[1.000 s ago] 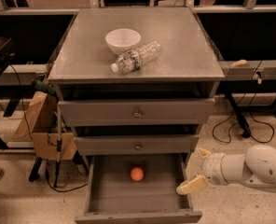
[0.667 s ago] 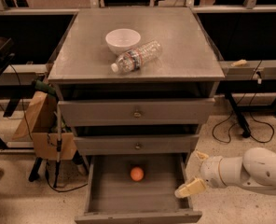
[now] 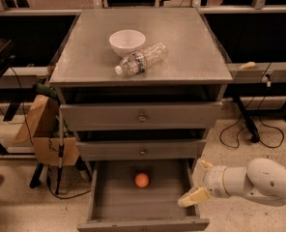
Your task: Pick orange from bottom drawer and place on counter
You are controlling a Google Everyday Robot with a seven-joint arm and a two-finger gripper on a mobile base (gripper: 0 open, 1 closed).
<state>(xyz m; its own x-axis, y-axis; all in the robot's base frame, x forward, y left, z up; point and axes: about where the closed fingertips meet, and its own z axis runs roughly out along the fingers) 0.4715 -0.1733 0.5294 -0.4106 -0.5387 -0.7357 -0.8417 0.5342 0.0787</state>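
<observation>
- the orange (image 3: pixel 142 180) lies in the open bottom drawer (image 3: pixel 114 203), toward the back.
- the tool (image 3: pixel 197 181) hangs by the drawer's right wall, fingers spread, seemingly gripping nothing.
- a bowl (image 3: pixel 127 41) and a bottle (image 3: pixel 142 58) sit on the worktop (image 3: pixel 191 47).

Bottom drawer (image 3: pixel 115 204) pulled out, orange (image 3: pixel 142 180) on its floor toward the back. Gripper (image 3: pixel 199 181) at the drawer's right wall, fingers spread, holding nothing, away from the orange. On the counter (image 3: pixel 186 47) are a white bowl (image 3: pixel 127 41) and a plastic bottle (image 3: pixel 142 58) on its side, just beside it.
</observation>
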